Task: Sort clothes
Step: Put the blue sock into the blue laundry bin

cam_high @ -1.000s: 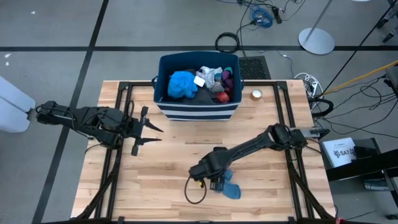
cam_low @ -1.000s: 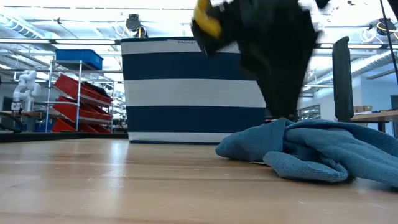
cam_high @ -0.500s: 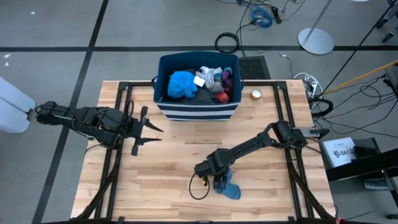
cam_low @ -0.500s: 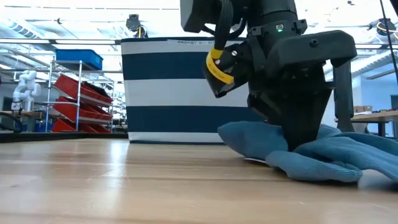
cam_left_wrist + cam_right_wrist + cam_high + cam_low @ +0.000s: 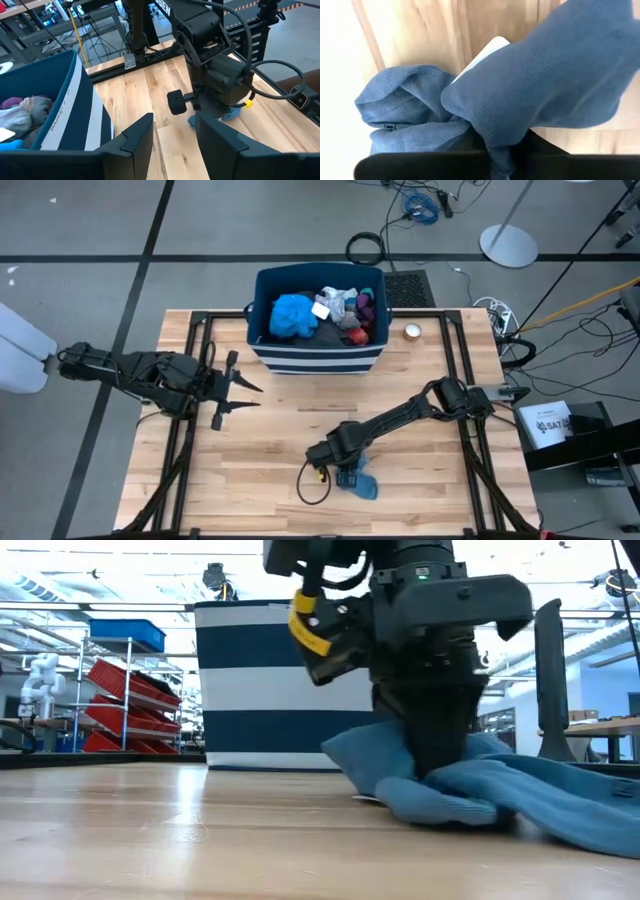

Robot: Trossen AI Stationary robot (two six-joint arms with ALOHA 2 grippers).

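A grey-blue sock (image 5: 364, 486) lies crumpled on the wooden table near its front edge, right of the middle. My right gripper (image 5: 347, 478) points straight down on it, shut on a bunch of its cloth (image 5: 440, 785). The rest of the clothes, bright blue (image 5: 293, 315), white, grey and red, lie heaped in the dark blue striped bin (image 5: 318, 358) at the far edge. My left gripper (image 5: 248, 396) hovers open over the table's left half, holding nothing; its wrist view shows the right arm (image 5: 220, 75) on the sock (image 5: 233, 114). My right gripper pinches a gathered fold of the sock (image 5: 492, 140) between its two fingers, coming from above and pointing down. The cloth bulges out on both sides of the fingers (image 5: 440, 740). The sock still lies on the table, its long end (image 5: 580, 810) trailing off slack.
A white tag or card (image 5: 487, 50) shows under the sock. A small round thing (image 5: 412, 332) sits on the table right of the bin. Black frame rails (image 5: 190, 380) run along both table sides. Bare wood lies between the two grippers.
My right gripper has come down onto the sock and taken hold of it. The sock's cloth has bunched up around the fingers and been drawn slightly left along the table.
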